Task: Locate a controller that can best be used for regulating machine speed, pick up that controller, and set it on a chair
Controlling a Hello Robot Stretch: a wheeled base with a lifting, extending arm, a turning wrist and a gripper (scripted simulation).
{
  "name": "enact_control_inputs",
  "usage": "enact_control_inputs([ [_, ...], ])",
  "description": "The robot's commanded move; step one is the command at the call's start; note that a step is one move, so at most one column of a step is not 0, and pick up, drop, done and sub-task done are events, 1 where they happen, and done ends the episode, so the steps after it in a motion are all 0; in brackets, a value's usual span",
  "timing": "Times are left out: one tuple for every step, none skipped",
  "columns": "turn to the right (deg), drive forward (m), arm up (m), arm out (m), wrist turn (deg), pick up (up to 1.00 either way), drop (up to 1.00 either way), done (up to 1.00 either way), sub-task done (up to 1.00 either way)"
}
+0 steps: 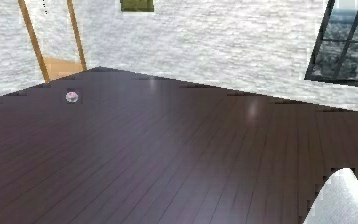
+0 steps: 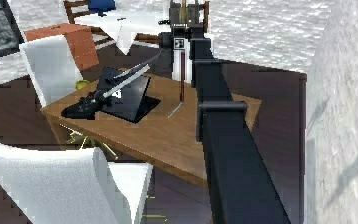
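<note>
- probably the step in hand was finding and closing in on the controller, since the likely target lay on the desk (image 2: 127, 135), not yet picked up.
- best candidate: a dark lumpy object (image 2: 80, 106) at the desk's left end in the arm side view, just beside the laptop (image 2: 127, 97). too small to confirm it as a controller.
- the arm (image 2: 222, 140) ran over the desk's right part, well apart from the dark object.
- the claw (image 2: 164, 22) was at the arm's far end, past the desk's far edge, with a cloth-covered table (image 2: 137, 32) behind it.
- claw width: could not tell. holding anything: could not tell either, as the far end was lost against that table.
- to do it well, i judged the base should shift until the arm's line met the dark object. the arm should then pull in and drop low enough for the claw to come at it from the desk's open side.
- risk: the laptop and a thin long thing (image 2: 127, 73) lying across it sat right by the target, so a sloppy approach could knock them.
- drop spots: a white chair (image 2: 52, 62) at the desk's far left and another white chair (image 2: 62, 185) on its near side. the near one looked easier.
- in the forward view a small pinkish thing (image 1: 72, 96) lay on the dark floor (image 1: 187, 150) near a doorway (image 1: 57, 40). it did not look like a controller.
</note>
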Motion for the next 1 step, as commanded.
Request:
enact_control_inputs([
  [0.0,0.00,-0.50,0.00,0.0,0.00,0.00,0.00,0.00],
])
